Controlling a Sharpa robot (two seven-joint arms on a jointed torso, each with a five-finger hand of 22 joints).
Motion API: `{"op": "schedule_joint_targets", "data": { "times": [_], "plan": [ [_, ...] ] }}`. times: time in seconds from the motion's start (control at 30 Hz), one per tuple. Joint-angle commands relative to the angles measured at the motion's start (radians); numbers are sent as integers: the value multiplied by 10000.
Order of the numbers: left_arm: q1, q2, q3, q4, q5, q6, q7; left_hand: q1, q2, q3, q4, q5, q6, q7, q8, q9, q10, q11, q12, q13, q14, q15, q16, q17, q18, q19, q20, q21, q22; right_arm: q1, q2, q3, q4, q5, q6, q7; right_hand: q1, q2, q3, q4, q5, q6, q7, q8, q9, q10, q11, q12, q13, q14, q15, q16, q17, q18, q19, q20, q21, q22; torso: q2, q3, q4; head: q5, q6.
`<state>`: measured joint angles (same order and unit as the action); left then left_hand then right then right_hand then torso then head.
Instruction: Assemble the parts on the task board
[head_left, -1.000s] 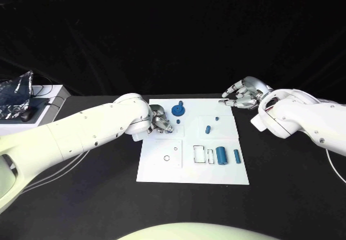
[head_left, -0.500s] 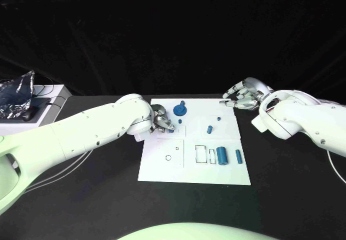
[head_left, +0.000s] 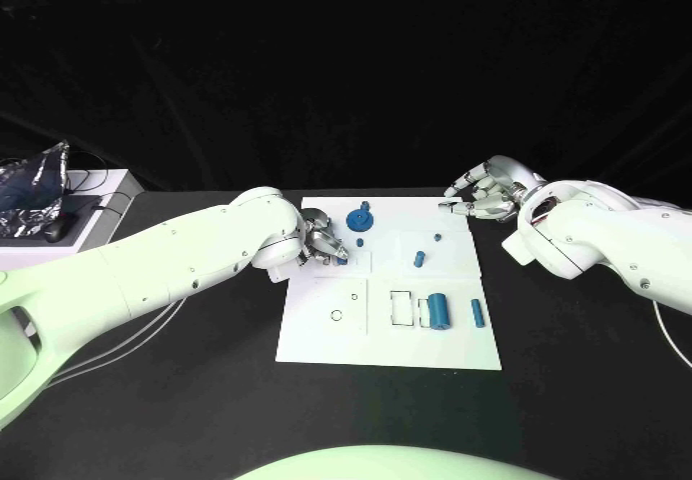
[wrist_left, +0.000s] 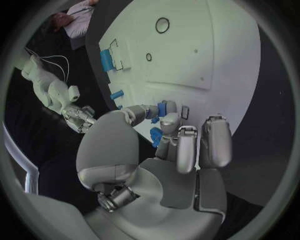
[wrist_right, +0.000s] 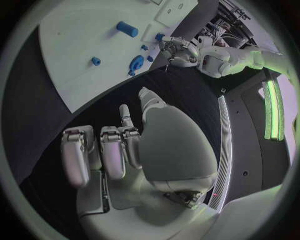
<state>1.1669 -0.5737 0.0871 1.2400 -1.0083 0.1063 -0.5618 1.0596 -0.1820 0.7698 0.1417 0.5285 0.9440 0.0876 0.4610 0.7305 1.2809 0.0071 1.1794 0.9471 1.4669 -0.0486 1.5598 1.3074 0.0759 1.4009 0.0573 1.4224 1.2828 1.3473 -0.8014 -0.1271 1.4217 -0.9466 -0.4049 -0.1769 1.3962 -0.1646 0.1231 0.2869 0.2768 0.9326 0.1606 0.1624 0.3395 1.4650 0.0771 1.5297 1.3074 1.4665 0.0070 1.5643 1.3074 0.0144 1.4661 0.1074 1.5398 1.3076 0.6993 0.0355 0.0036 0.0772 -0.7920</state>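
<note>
The white task board (head_left: 325, 340) lies in the middle of the black table. My left hand (head_left: 322, 243) hovers over its left edge and pinches a small blue part (wrist_left: 164, 108) between thumb and fingertip. A blue gear-like part (head_left: 361, 217) stands just beyond that hand. Two small blue pieces (head_left: 417, 258) lie mid-board. A thick blue cylinder (head_left: 444, 312) and a thin blue bar (head_left: 475, 312) lie to the right, beside outlined slots. My right hand (head_left: 488, 190) hangs off the board's far right corner, fingers curled in, holding nothing. The right wrist view shows the board (wrist_right: 75, 35), the gear (wrist_right: 136, 63) and the cylinder (wrist_right: 127, 28).
A crumpled foil bundle (head_left: 35, 190) sits on a white box (head_left: 95, 215) at the table's far left. Two small holes (head_left: 336, 314) mark the board's near left part. Bare black table (head_left: 173, 400) surrounds the board.
The left hand's fingers have shifted slightly over the board's left edge. The right hand has stayed where it was.
</note>
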Motion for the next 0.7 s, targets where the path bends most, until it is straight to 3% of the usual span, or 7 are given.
{"op": "schedule_joint_targets", "data": {
  "times": [0.03,0.5,0.7],
  "plan": [
    [-41,77,-32,-60,238,385,130,-43,98,2003,-2087,50,74,-8,19,15,68,-18,8,-6,1014,-66,65,2555,-79,13,-34,47,6,-9,7,1,0,-89,166,38,-108,-22,60,8,9,-80,-13,60,8,659,-6,-8,2236,1035,-41,54,2604,-43,869,-21,-70,2353,0,-4,9,1,12],
    [-13,55,-34,-84,228,774,77,36,152,1853,-2146,92,110,-23,2,-23,101,-32,7,32,1024,-73,83,2587,-77,-2,-38,38,-2,-13,13,1,0,-91,174,43,-108,-22,60,8,9,-80,-13,60,8,659,-6,-8,2236,1035,-41,54,2604,-43,869,-21,-70,2353,6,-22,-6,6,52],
    [185,-90,1,99,363,1159,92,95,168,1832,-2198,127,138,-39,-13,-49,127,-41,21,68,1034,-79,101,2619,-80,2,-42,45,12,-14,0,1,1,-94,179,38,-108,-22,60,8,9,-80,-13,60,8,659,-6,-8,2236,1035,-41,54,2604,-43,869,-21,-70,2353,9,-21,1,-13,46]
  ]
}}
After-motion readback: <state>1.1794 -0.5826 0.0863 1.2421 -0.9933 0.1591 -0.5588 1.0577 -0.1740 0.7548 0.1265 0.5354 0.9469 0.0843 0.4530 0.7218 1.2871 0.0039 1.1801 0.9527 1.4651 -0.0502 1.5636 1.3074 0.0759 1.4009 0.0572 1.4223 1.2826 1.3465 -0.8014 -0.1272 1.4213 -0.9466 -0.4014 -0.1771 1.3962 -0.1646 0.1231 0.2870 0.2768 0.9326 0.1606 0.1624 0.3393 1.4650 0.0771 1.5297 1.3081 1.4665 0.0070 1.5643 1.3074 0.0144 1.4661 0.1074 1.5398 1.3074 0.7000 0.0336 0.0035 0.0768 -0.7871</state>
